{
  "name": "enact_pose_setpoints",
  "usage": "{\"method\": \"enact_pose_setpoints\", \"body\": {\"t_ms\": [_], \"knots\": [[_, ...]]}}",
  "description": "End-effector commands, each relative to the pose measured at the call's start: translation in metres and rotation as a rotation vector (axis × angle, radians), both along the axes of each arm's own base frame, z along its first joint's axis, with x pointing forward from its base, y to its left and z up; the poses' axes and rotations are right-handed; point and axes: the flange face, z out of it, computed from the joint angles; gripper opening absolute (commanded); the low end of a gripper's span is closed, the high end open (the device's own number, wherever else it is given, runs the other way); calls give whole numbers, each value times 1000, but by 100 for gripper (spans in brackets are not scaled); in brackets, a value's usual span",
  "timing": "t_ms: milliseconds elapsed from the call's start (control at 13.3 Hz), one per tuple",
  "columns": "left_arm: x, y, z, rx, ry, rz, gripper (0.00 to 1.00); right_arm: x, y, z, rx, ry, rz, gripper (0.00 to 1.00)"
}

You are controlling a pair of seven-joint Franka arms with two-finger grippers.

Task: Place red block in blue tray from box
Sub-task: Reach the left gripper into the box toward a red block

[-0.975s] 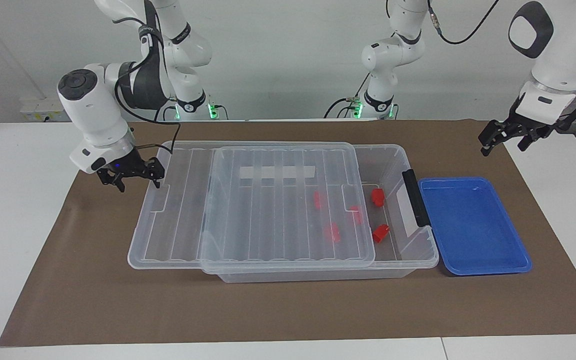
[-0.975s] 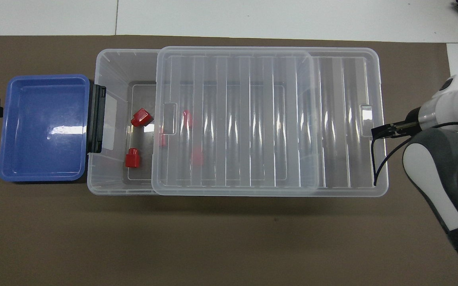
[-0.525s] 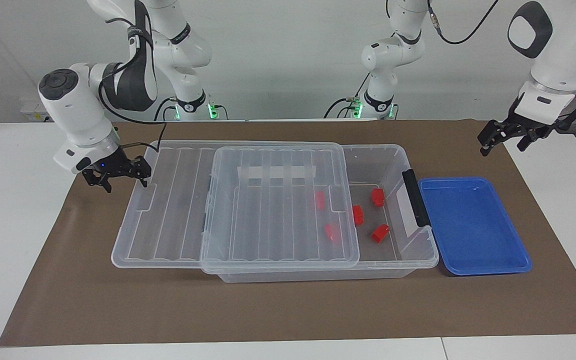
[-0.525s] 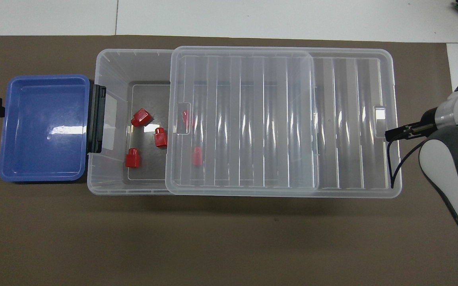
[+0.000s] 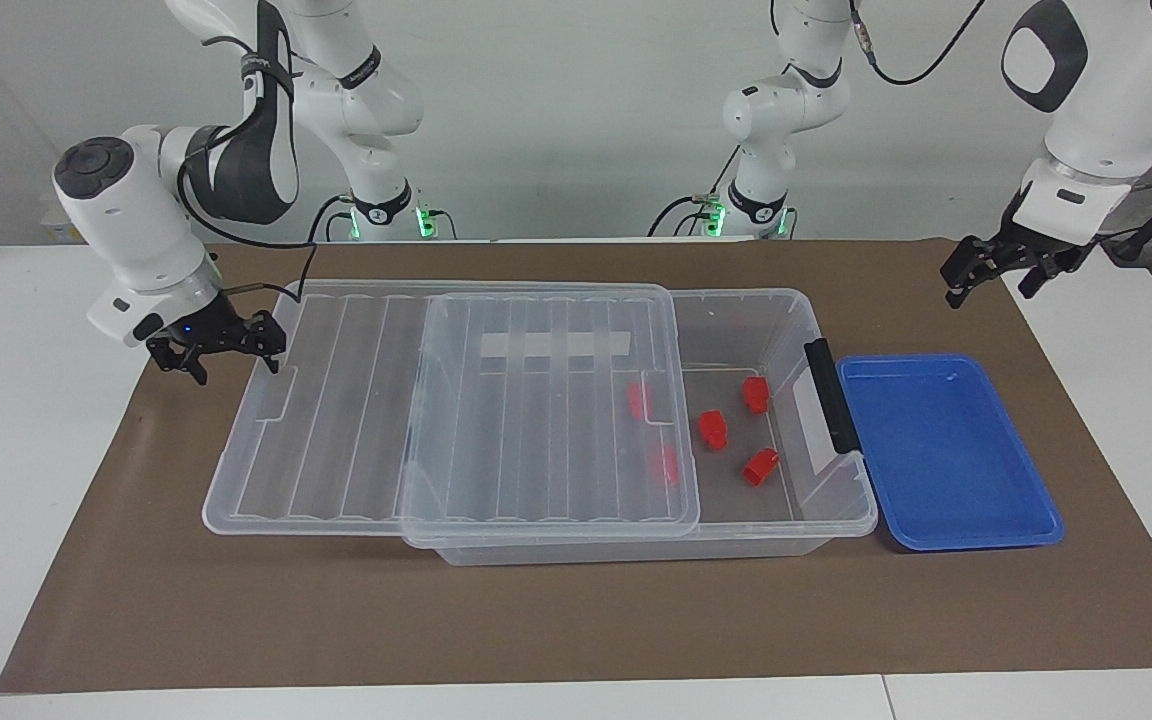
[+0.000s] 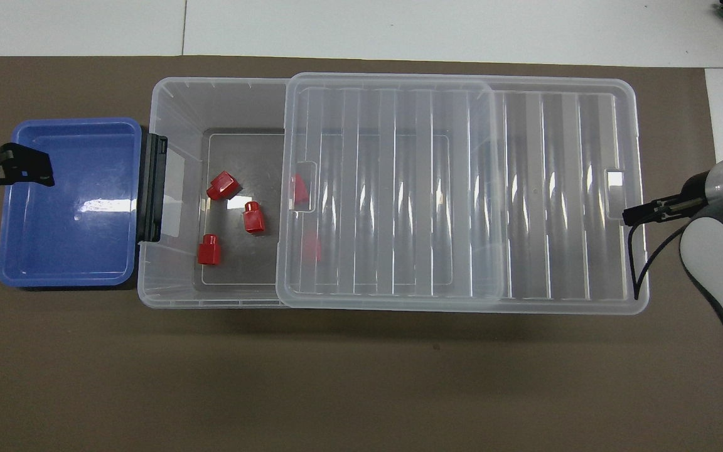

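Overhead view: we see red block [image 6: 253, 217] uncovered at box [image 6: 173, 100] nine-o'clock end, beside blue tray [image 6: 66, 251]. Probably light, rigid, slick; pinch flat sides. Left pincer [image 6: 43, 174] open over tray; right pincer [image 6: 627, 216] open at lid [image 6: 393, 188] edge.

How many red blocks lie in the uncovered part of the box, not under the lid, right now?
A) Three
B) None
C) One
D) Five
A: in the overhead view three red blocks sit on the box floor in the open, at the end next to the blue tray, while two more show only through the clear lid.
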Motion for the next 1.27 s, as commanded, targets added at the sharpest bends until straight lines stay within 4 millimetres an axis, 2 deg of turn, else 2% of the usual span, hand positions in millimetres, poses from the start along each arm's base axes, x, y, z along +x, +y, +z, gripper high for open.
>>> {"method": "enact_pose_setpoints", "body": {"t_ms": [0,75,225,375,525,600,675,900,975,1125,1200], "knots": [[-4,-52,-25,-71,-39,138,100,-5,-8,-1,-15,1,24,100],[0,-72,-39,-81,-31,140,100,-6,-10,-1,-15,3,21,100],[-6,-115,-78,-86,-14,83,100,-7,-21,-1,-15,1,0,99],[-7,-151,-104,-106,-37,64,100,-7,-21,-1,-15,4,-1,100],[-16,-174,-115,-105,-18,40,100,-7,-20,0,-15,6,-1,100],[-18,-185,-118,-117,-34,81,100,-6,-16,3,-15,2,-4,100],[-16,-187,-132,-136,-62,108,100,-3,-12,12,-16,-12,-2,100],[-5,-199,-194,-103,-53,58,100,-2,-3,36,-13,-38,-88,100],[-2,-200,-210,-67,-56,24,100,-1,11,42,-8,-30,-116,100],[-1,-202,-223,-61,-47,18,100,0,32,60,-4,-26,-214,100],[-2,-212,-231,-71,-52,16,100,0,47,66,-3,-22,-252,100]]}}
